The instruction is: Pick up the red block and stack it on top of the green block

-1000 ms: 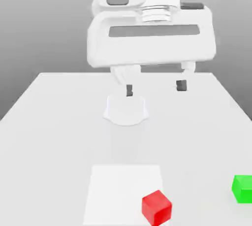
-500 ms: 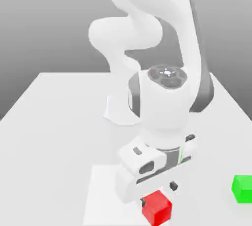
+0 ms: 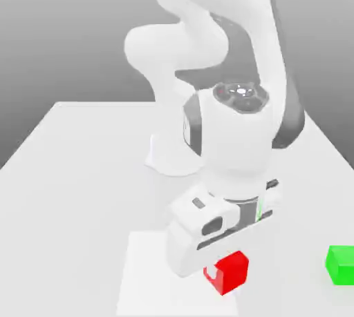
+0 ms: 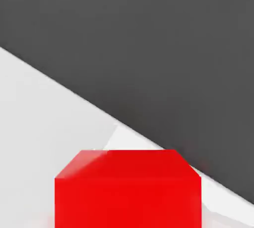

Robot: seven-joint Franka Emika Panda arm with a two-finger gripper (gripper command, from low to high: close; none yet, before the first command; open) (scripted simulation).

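Reaching down over a pale worktop (image 3: 69,205), the white robot arm (image 3: 231,136) has its hand (image 3: 227,271) at the red block (image 3: 233,272), pinching it between the fingers. In the exterior view the block is directly beneath the hand's wide white body, with its top partly hidden by it. A pale fingertip (image 3: 211,272) overlaps the block's side toward the exterior view's left. The block is turned at an angle, one corner pointing down in that view, in front of a flat white square (image 3: 148,281) near that square's edge on the exterior view's right. Whether any part of the block touches the surface below, I cannot tell.

The green block (image 3: 341,265) rests on the worktop, well apart from the hand and the red block, at the exterior view's right edge.

In the hand view, the red block appears close up, one broad face and a narrower sloping face visible, with pale surface and a large dark grey area behind it.
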